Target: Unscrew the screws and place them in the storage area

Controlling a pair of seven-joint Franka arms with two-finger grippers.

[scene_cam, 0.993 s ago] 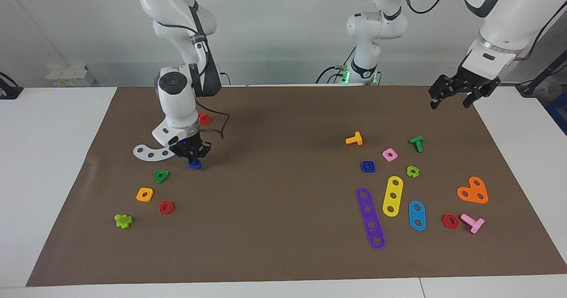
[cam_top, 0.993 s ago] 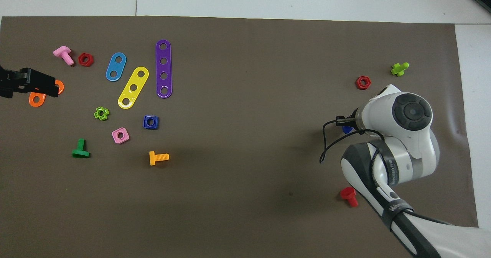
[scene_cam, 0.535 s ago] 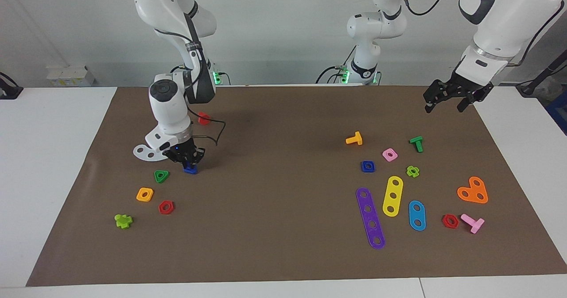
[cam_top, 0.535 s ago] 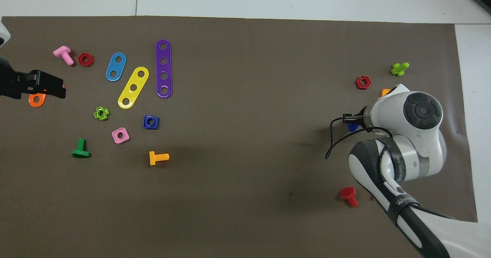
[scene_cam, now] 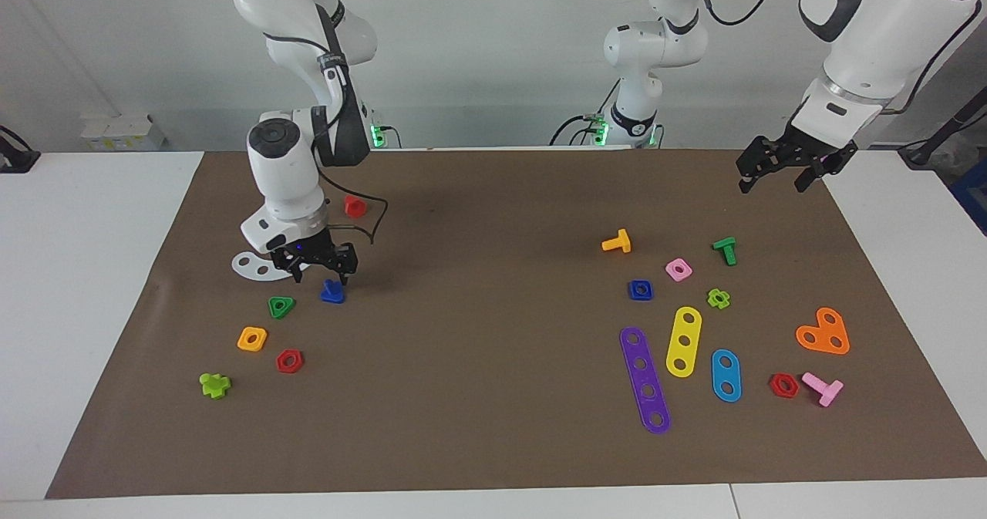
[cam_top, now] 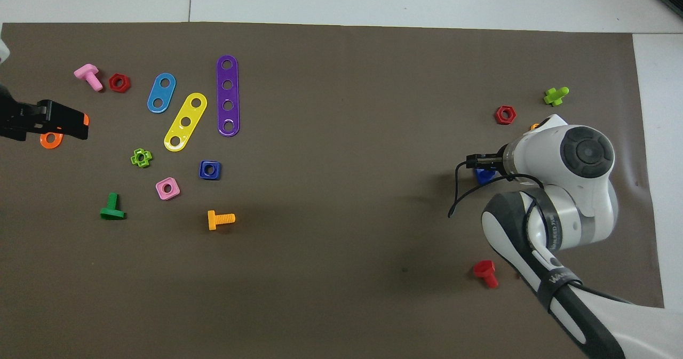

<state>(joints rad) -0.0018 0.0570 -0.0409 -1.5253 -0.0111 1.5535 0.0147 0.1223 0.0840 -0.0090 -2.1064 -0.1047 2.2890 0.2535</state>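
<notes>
Brown paper matting point(scene_cam: 493, 395) covers the table, and the pieces on it fall into two clusters. Toward the left arm's end lie the purple four-hole strip point(scene_cam: 645, 380), the yellow strip point(scene_cam: 683, 341), the blue two-hole link point(scene_cam: 725, 375) and the orange heart-shaped plate point(scene_cam: 823, 331), with a blue square nut point(scene_cam: 640, 290) and an orange bolt point(scene_cam: 617, 242) among the smaller parts. Toward the right arm's end sit the white curved strip point(scene_cam: 258, 265), a green triangular nut point(scene_cam: 281, 306), an orange square nut point(scene_cam: 252, 338) and a red hexagon nut point(scene_cam: 289, 361). The right gripper point(scene_cam: 320, 271) hangs low, its fingers spread apart and clamped on nothing, just above the dark-blue bolt point(scene_cam: 332, 292), which rests free on the mat beside the green triangular nut, in the right arm's cluster. The left gripper point(scene_cam: 779, 170) waits in the air over the mat's edge at the left arm's end, fingers also apart and empty. As a judgement, the unscrewing and the drop-off of this bolt look done, and little seems left beyond clearing the arm. The bolt appears to stand on its flat head, its stubby shaft and long axis pointing up, though the overhead view half hides it under the wrist, so a slight tilt cannot be ruled out.
</notes>
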